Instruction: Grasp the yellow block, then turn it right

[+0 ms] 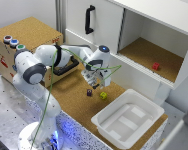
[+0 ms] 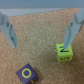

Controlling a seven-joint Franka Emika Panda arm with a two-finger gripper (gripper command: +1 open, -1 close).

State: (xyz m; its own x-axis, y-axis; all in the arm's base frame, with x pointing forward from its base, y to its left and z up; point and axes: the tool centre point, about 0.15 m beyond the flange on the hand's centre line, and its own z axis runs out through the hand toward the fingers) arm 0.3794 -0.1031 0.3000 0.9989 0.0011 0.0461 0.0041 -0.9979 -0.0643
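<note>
One arm stood in the exterior view, its white links bent over a cork-topped counter, with the gripper (image 1: 97, 80) hanging well above the cork. Just below it, slightly toward the exterior view's right, lay the yellow block (image 1: 103, 95), and beside that, toward the exterior view's left, the dark purple cube (image 1: 89, 92); the two were near each other but apart. A white bin (image 1: 128, 119) sat on the counter further toward the exterior view's right, well apart from both cubes. Behind the counter an open cabinet (image 1: 144, 30) held a red cube (image 1: 155, 66) on its cork shelf. A cardboard box (image 1: 24, 37) with coloured buttons on its top stood at the exterior view's left. At this size the fingers blurred together, so the claw's spread was hard to judge here.

Two grey fingers showed in the wrist view, spread wide with bare cork between them, so the gripper (image 2: 40, 41) was parted and held nothing. One fingertip (image 2: 67, 42) lined up over the yellow block (image 2: 63, 52) in that view, but was well above it, not touching. The block rested on the cork, black markings on its face. The dark purple cube (image 2: 26, 74) lay near it, bearing a yellow ring mark, outside the fingers' span.
</note>
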